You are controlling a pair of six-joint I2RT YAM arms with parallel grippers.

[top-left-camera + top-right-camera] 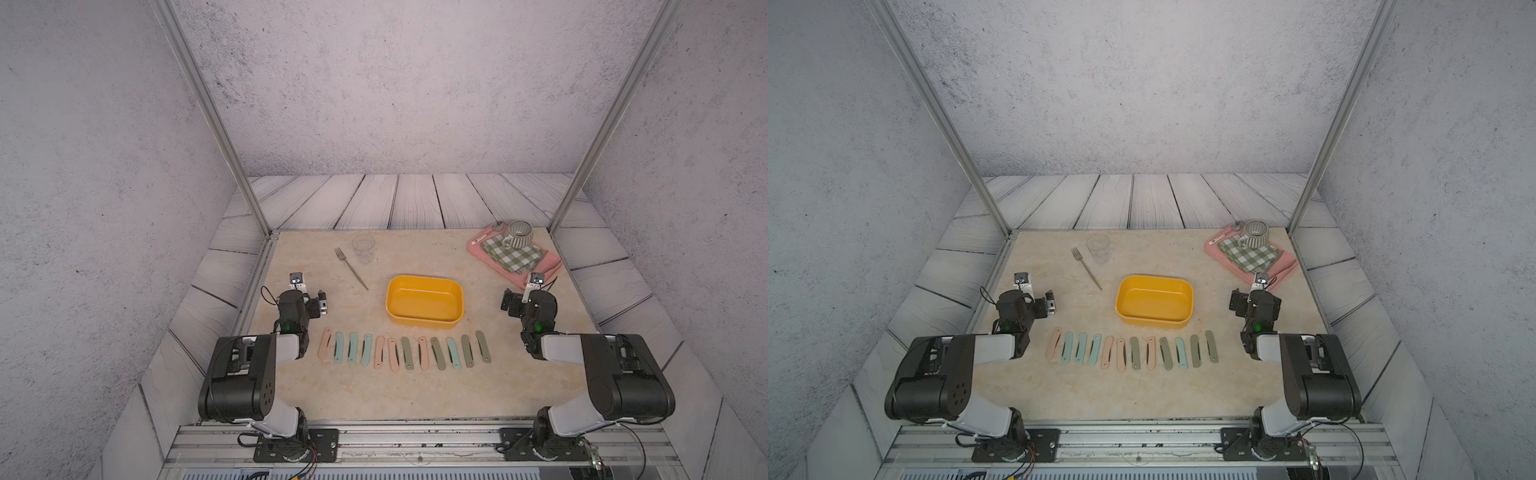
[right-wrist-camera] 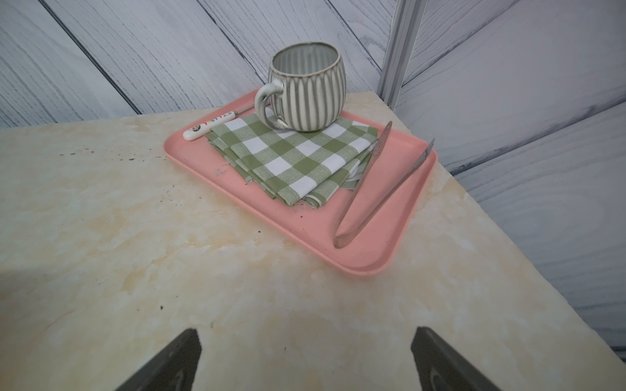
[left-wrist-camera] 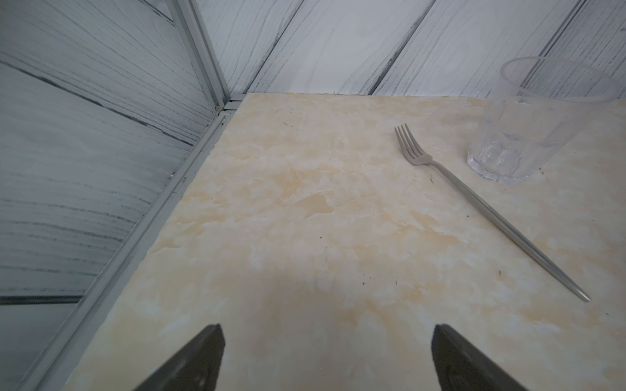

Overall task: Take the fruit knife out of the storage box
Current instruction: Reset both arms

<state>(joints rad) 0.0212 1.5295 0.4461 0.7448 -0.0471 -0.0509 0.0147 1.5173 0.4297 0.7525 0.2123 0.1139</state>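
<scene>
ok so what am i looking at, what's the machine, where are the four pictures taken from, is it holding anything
It is a robot: a left arm and a right arm mounted at the near edge of a beige marbled tabletop. Two pictures come from a camera pair overhead that sees everything. The other two come from a camera on each wrist; the dark wedges in them are that arm's jaws. Both pairs stand open and hold nothing. In the middle sits a shallow yellow plastic tub, empty. Between it and the arms lies a row of slim pastel folded knives. Further back are a silver metal fork, a clear drinking glass and a flat pink tray bearing a green checked cloth, a striped ceramic mug and metal tongs.
</scene>
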